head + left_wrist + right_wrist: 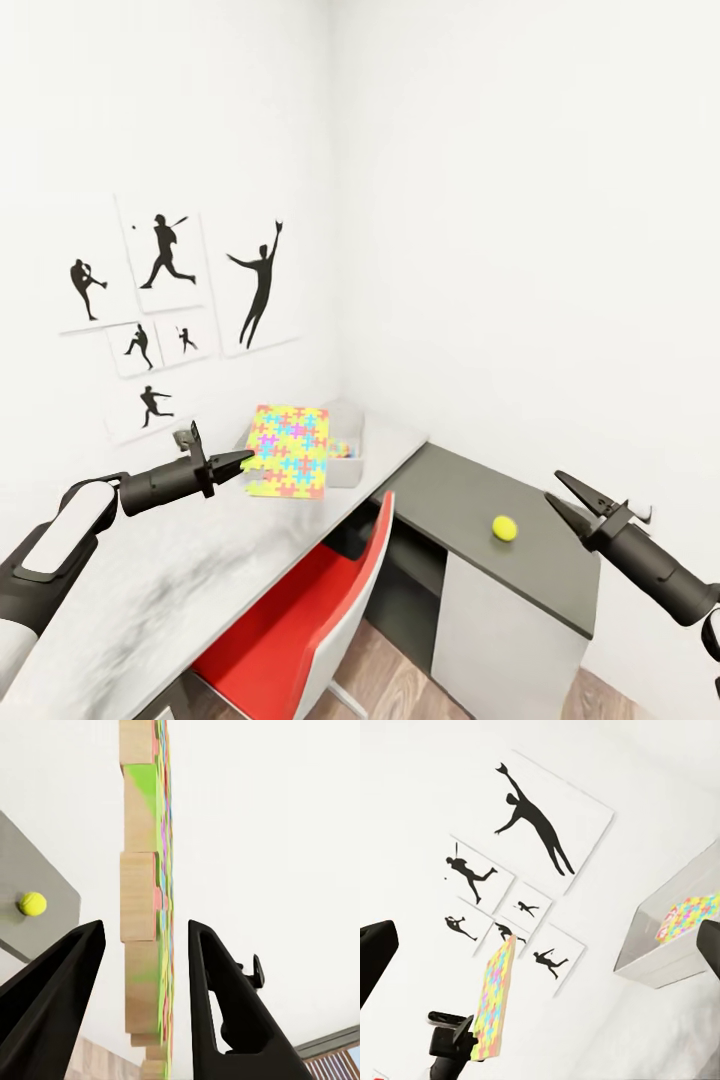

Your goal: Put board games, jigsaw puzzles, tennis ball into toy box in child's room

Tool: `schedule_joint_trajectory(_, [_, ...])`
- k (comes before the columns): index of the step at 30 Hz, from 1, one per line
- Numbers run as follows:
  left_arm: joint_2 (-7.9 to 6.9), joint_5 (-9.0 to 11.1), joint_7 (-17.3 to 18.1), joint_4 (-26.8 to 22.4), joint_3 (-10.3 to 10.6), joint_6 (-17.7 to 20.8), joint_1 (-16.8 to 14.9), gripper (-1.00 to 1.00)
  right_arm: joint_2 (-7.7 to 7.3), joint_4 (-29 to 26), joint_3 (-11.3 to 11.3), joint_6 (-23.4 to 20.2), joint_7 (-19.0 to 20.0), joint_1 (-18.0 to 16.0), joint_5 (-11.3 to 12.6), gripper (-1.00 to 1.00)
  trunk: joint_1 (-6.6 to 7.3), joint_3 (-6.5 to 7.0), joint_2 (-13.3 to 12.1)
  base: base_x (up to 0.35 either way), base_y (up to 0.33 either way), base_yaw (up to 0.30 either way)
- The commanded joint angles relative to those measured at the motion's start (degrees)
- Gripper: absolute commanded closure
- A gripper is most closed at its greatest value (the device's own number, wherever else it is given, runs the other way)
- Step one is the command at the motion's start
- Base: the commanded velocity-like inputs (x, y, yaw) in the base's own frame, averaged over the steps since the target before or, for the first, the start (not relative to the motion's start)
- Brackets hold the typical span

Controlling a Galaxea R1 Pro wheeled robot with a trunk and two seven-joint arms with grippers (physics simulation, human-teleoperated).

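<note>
Left arm carries a jigsaw puzzle box upright toward the toy box.

The left gripper (243,462) pinches the jigsaw puzzle (290,451) by its left edge, so the box stands on edge and hangs clear of the table (150,590) just in front of the toy box (352,462); held this way it can likely be lowered straight over the rim. In the left wrist view the box edge sits between the two fingers. A second patterned box already lies inside the tub in the right wrist view. The tennis ball (505,528) rests well apart on the dark desk section, near the right gripper (565,495), whose jaws are spread and hold nothing, probably waiting for the ball.
</note>
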State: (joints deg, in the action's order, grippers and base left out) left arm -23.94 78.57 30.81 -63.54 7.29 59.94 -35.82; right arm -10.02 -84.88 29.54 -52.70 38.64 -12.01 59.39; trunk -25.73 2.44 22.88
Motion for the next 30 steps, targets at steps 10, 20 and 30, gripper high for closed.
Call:
schedule_joint_trajectory(10, [0.03,-0.09,0.48,0.05,0.10,0.06,-0.04,1.00,-0.04,-2.81,-1.09,-0.90,-10.79,-0.03,-5.69,-1.00,-0.05,-0.02,0.04,0.145,0.000,0.000])
schedule_joint_trajectory(20, [-0.05,-0.04,0.48,0.04,0.09,0.06,-0.04,1.00,0.62,-3.62,-1.59,-0.97,-16.12,-0.04,-7.75,-1.00,-0.05,-0.02,0.04,0.070,-0.078,0.000])
schedule_joint_trajectory(30, [-0.06,0.01,0.48,0.15,-0.05,0.06,-0.04,1.00,0.79,-4.41,-1.74,-0.64,-16.05,-0.03,-7.80,-1.00,-0.05,-0.02,0.04,0.019,-0.010,0.013])
